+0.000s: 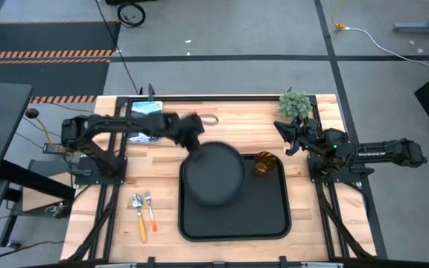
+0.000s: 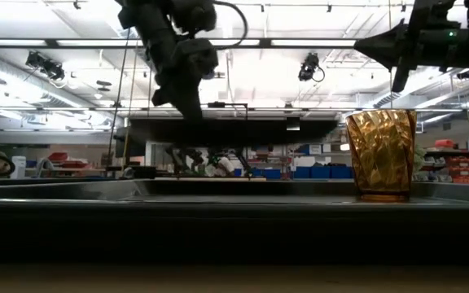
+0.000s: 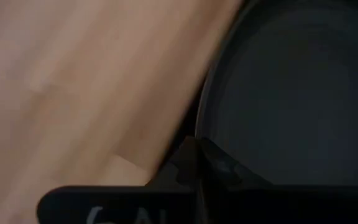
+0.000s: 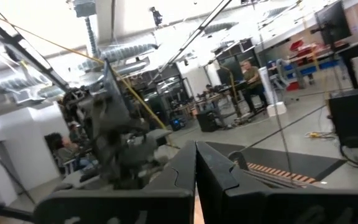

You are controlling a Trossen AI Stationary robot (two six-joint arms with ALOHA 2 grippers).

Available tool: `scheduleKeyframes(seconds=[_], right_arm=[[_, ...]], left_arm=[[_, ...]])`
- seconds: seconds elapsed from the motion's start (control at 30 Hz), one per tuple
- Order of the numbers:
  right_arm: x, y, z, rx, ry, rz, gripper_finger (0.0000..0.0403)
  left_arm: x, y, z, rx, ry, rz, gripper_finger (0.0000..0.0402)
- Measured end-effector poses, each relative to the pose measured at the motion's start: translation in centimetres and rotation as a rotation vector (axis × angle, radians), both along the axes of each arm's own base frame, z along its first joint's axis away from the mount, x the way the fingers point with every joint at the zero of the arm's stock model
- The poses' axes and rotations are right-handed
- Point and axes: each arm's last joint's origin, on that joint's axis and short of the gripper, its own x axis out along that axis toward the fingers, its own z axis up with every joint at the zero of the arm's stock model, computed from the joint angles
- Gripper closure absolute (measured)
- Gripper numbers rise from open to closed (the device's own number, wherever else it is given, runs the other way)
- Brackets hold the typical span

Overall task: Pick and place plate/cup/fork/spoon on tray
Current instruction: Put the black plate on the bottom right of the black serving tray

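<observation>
The round black plate point(image 1: 216, 177) hangs above the left part of the black rectangular tray point(image 1: 270, 219). In the low view the plate point(image 2: 243, 130) is about level and clear of the tray point(image 2: 234, 195). My left gripper point(image 1: 196, 147) is shut on the plate's rim. The amber cup point(image 1: 264, 164) stands upright in the tray's far right corner and also shows in the low view point(image 2: 381, 155). The spoon point(image 1: 139, 216) and the fork point(image 1: 151, 211) lie side by side on the table, left of the tray. My right gripper point(image 1: 281, 128) is shut and empty, raised beyond the cup. My left gripper pinches the plate's rim point(image 3: 205, 134) between its two fingers, on the plate's far left side. The fingers come from above, slanting from the table's far left. The plate is lifted clear of the tray and hangs about level.
A small green plant point(image 1: 295, 104) stands at the table's far right, close to my right gripper. A flat device point(image 1: 144, 112) lies at the far left under my left arm. Bare tray floor lies near and right of the plate.
</observation>
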Motion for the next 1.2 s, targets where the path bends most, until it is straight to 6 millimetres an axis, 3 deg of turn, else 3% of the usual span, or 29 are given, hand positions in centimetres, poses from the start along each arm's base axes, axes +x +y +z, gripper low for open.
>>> scheduleKeyframes(seconds=[0.2,0.4,0.6,0.73,1.03,1.2], right_arm=[[0.1,0.4,0.0,0.002,-0.004,0.051,0.0392],[0.1,0.7,0.1,0.001,-0.010,0.077,0.0392],[0.1,0.9,0.1,-0.011,-0.004,0.082,0.0392],[0.2,0.9,0.0,-0.011,0.003,0.078,0.0392],[0.2,0.9,0.0,-0.006,0.005,0.077,0.0392],[0.2,0.9,0.0,0.000,0.002,0.077,0.0392]], left_arm=[[2.2,-4.4,-3.4,-0.020,0.094,-0.040,0.0395],[5.0,-6.7,-4.1,0.011,0.090,-0.057,0.0395],[7.2,-7.2,-4.9,0.019,0.099,-0.074,0.0393],[7.9,-7.2,-5.1,0.031,0.087,-0.091,0.0371],[7.9,-7.4,-4.7,0.079,0.081,-0.154,0.0300],[7.0,-8.6,-3.1,0.244,0.089,-0.170,0.0282]])
